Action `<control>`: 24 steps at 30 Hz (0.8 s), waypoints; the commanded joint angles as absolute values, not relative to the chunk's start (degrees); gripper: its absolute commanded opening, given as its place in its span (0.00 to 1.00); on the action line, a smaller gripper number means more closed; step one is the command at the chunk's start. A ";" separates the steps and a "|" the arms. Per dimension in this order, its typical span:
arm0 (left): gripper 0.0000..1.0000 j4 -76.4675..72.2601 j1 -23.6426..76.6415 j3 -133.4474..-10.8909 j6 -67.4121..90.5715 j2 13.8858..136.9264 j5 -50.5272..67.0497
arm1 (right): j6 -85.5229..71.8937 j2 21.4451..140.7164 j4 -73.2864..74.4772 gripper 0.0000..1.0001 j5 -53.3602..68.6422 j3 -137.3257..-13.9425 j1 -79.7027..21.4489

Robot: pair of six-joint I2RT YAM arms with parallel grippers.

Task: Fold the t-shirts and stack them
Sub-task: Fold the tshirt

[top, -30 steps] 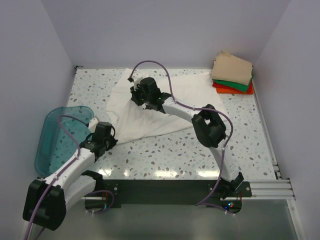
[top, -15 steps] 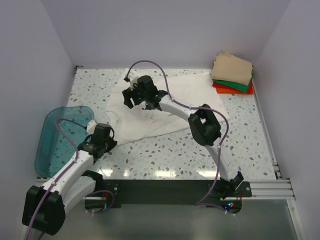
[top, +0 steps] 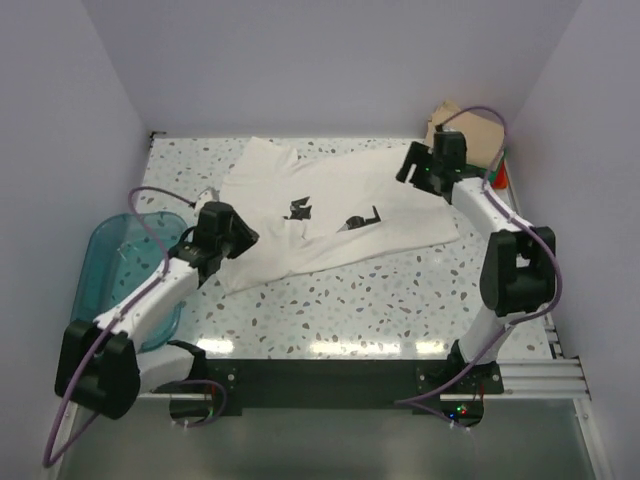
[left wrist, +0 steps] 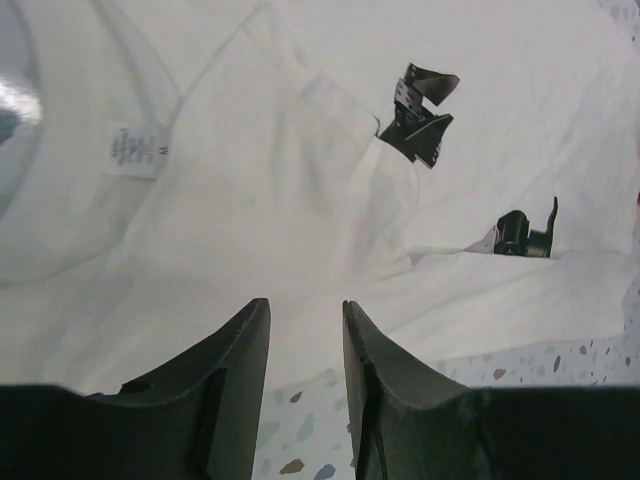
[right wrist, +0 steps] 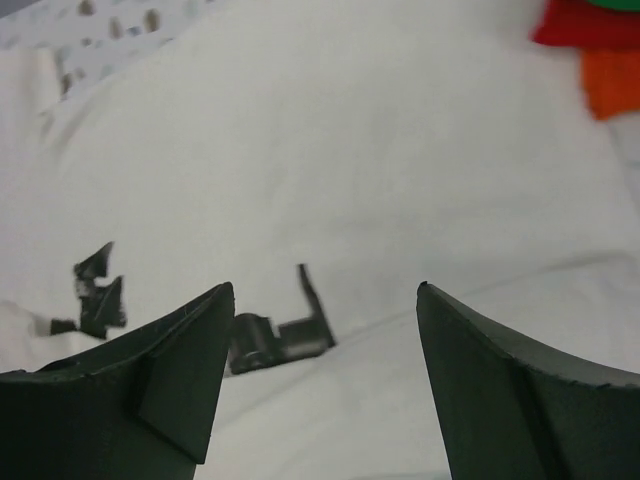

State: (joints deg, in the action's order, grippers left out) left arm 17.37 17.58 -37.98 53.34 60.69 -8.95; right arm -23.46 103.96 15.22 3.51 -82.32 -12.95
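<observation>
The white t-shirt [top: 330, 215] is soft, matt cloth, creased in places, with a flat black print [left wrist: 420, 115]. Under it the table [top: 400, 300] is smooth, glossy and speckled like stone. Left of the shirt, the bin [top: 105, 270] is translucent, shiny teal plastic. Beyond the shirt's far right corner, the folded tan shirt [top: 478, 135] is matt cloth. Over the shirt, the left gripper [left wrist: 305, 312] seems to be dark matt plastic.

One white tee [top: 340, 190]; four folded tees [top: 478, 130], stacked; one teal bin [top: 100, 270]; two hands: left hand [left wrist: 305, 305], right hand [right wrist: 325, 288]
</observation>
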 commanded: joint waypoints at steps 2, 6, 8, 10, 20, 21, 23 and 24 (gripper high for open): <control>0.38 3.71 21.53 -44.99 50.63 75.56 -3.87 | -31.37 98.00 16.62 0.76 0.70 -71.73 -6.09; 0.33 -2.81 22.76 -48.16 51.94 87.50 -3.25 | -33.39 97.99 12.58 0.76 0.26 -66.63 -2.38; 0.30 -2.90 22.76 -49.30 52.47 90.34 -3.95 | -34.36 99.74 11.17 0.75 0.26 -66.01 -2.02; 0.28 -3.60 22.76 -48.26 52.99 92.71 -5.00 | -35.06 101.07 10.20 0.75 -0.78 -65.48 -2.11; 0.25 -2.47 22.76 -43.25 54.49 95.71 -8.43 | -43.85 103.01 3.51 0.74 -4.57 -53.19 -0.97; 0.25 -2.29 22.76 -42.63 54.67 94.93 -8.79 | -44.21 102.83 3.69 0.74 -4.57 -52.48 -0.88; 0.25 -1.85 22.76 -40.35 55.19 94.05 -9.40 | -45.26 101.34 4.22 0.74 -4.92 -50.98 -0.53; 0.25 -1.58 22.76 -39.65 55.72 93.35 -9.75 | -45.44 100.38 4.83 0.74 -5.70 -49.24 -0.35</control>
